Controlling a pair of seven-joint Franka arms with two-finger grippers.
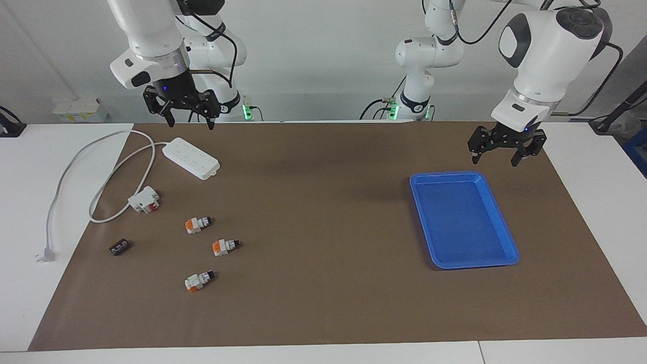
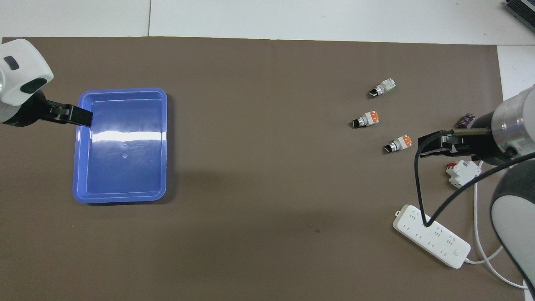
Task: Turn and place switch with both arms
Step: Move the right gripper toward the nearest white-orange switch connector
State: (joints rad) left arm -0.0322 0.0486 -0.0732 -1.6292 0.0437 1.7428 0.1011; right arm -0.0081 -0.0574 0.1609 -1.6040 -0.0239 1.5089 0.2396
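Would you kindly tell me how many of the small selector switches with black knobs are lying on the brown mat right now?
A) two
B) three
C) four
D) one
B: three selector switches lie apart from each other on the brown mat toward the right arm's end, one nearest the robots, a middle one and one farthest from them, while the blue tray holds none.

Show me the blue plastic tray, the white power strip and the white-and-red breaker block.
Blue plastic tray point(image 1: 422, 178): facing view, rim corner.
White power strip point(image 1: 191, 158): facing view, top face.
White-and-red breaker block point(image 2: 462, 172): overhead view, white body.
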